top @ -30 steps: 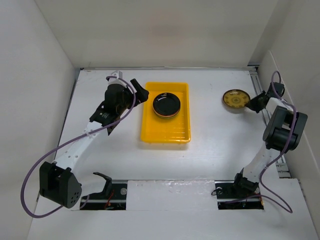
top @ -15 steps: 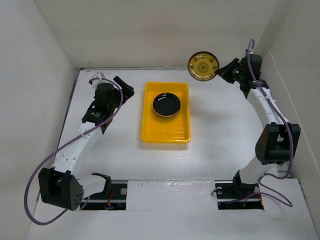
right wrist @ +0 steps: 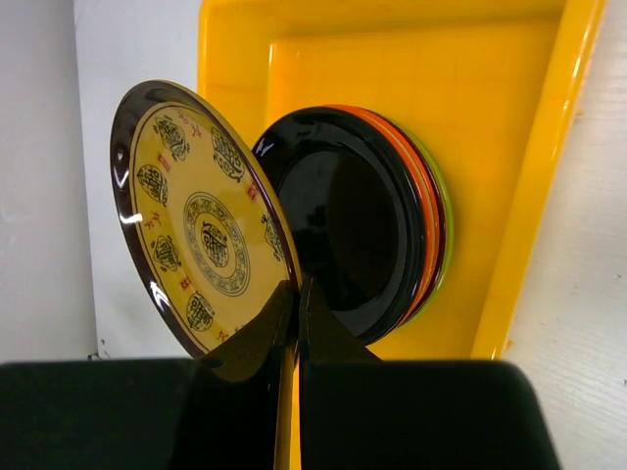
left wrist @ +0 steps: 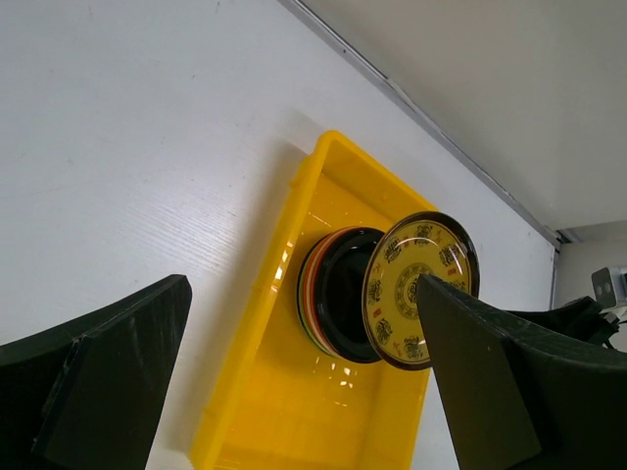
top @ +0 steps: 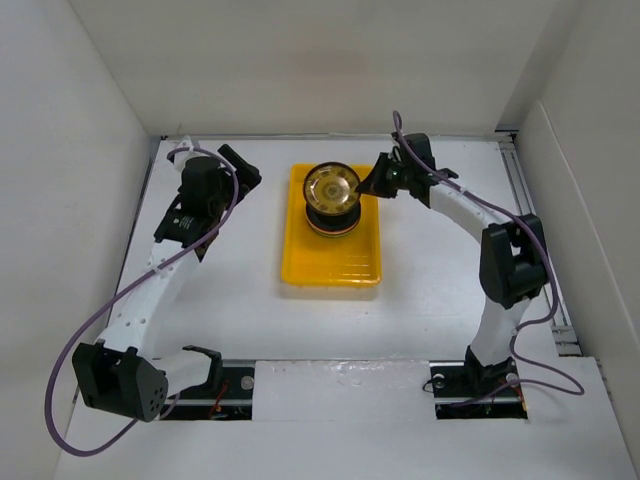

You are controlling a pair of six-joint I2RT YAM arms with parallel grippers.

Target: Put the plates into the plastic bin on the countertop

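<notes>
Right gripper first: its two dark fingers are clenched on the rim of a round dark-edged plate with a yellow face and dark patterning, nipping it at one edge so the plate stands tilted rather than flat. It hangs over the far half of the bright yellow rectangular plastic bin, directly above a stack of round plates already lying there, a glossy black one on top with orange and lime-green rims peeping out beneath. From the wrist view the patterned plate's lower edge sits just beside the black plate; whether they touch I cannot tell.

Further out, the left gripper is spread wide and grasps nothing. It hovers over bare surface just beside the bin's left wall, near the far corner, its two broad dark fingers framing the bin and stack in its own camera.

All of it sits on a flat white countertop, boxed in by plain white walls on three sides, with a thin seam running along the foot of the far wall.
</notes>
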